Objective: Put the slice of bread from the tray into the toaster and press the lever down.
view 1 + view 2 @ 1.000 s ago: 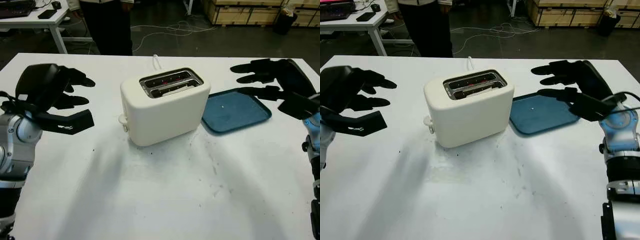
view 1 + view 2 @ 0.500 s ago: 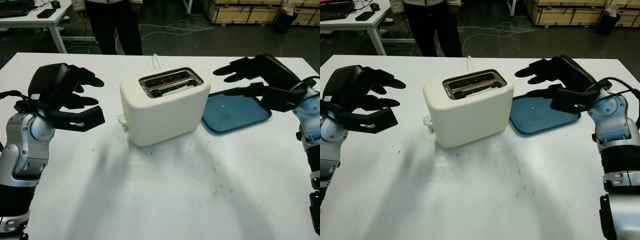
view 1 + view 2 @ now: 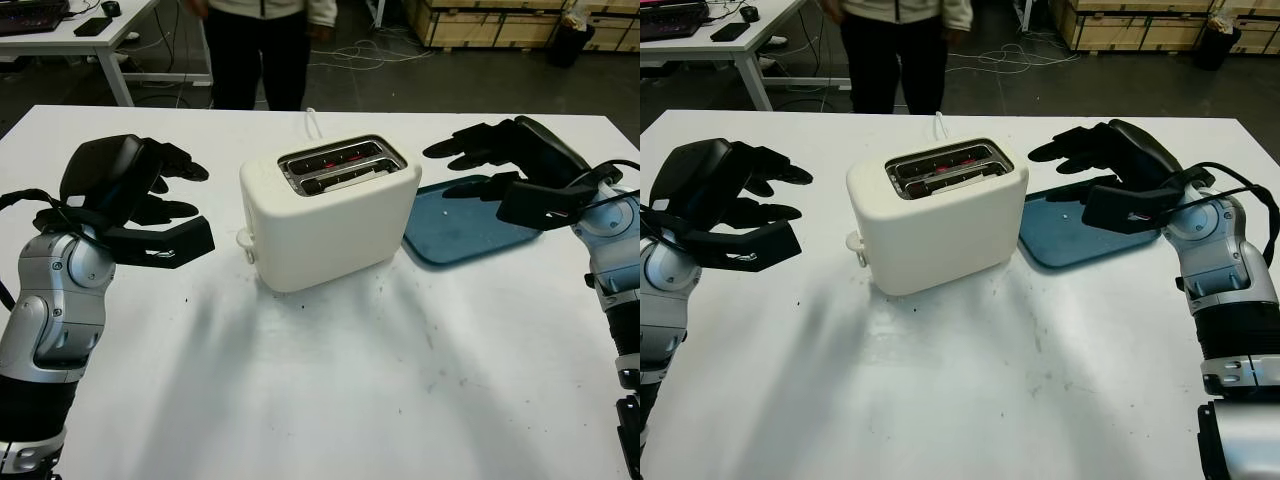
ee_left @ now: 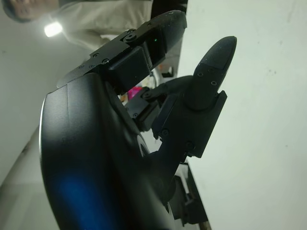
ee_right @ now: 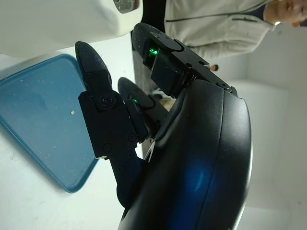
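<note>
A cream two-slot toaster (image 3: 330, 215) stands mid-table, its slots (image 3: 340, 165) glowing red inside, with the lever knob (image 3: 243, 238) low on its left end. The blue tray (image 3: 470, 228) lies flat to the toaster's right and holds just a pale crumb. My left hand (image 3: 195, 205) hovers open to the left of the toaster, fingers pointing at it. Over the tray's far edge hangs my right hand (image 3: 450, 170), open and holding nothing. In the right wrist view its thumb (image 5: 103, 110) sits above the tray (image 5: 38, 120), with the toaster's side (image 5: 48, 24) beyond.
A person (image 3: 260, 50) in dark trousers stands at the table's far edge behind the toaster. The toaster's white cord (image 3: 312, 122) runs off the back. Another table (image 3: 70, 35) is at far left, wooden crates (image 3: 490, 20) at far right. White tabletop (image 3: 330, 380) spreads in front.
My right hand has shifted slightly above the tray. The left hand has shifted slightly toward the toaster. The person has stepped to the right.
</note>
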Available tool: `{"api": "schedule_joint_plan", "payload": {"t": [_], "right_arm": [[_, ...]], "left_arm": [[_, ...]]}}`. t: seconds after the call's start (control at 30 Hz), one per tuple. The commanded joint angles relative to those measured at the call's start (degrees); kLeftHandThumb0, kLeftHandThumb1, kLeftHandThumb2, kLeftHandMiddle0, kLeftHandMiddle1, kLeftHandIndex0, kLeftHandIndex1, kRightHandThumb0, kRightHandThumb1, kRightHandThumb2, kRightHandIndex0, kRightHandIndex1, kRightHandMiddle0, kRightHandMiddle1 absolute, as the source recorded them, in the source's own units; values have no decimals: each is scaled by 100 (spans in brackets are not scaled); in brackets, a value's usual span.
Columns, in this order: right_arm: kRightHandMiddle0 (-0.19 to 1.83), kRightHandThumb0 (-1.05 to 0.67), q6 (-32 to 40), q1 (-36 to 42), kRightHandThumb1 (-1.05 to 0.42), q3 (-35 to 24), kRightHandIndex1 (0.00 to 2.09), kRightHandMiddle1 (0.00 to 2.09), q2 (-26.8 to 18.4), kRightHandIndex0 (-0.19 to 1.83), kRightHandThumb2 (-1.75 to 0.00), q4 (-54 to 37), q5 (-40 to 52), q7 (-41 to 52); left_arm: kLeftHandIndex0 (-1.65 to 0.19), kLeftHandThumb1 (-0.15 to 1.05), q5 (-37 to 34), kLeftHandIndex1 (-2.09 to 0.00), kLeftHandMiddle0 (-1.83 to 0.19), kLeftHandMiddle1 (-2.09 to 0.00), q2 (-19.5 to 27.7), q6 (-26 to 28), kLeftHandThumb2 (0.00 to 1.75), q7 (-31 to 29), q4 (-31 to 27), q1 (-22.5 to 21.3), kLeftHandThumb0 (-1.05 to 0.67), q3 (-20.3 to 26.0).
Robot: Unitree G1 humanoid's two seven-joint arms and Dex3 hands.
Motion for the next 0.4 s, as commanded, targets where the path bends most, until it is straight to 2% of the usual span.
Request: {"api": "schedule_joint_plan", "payload": {"t": [0.0,0.37], "right_arm": [[81,-45,138,45,-80,-3,0,0,-56,92,0,-61,-24,-5],[81,-40,150,170,-79,-49,0,0,-99,91,0,-207,70,38]], "left_arm": [[-114,66,65,-1,-101,-57,64,18,0,-71,-7,-77,-43,-54],[-114,65,109,0,-101,-57,23,93,0,-112,-135,-40,-44,-48]]}}
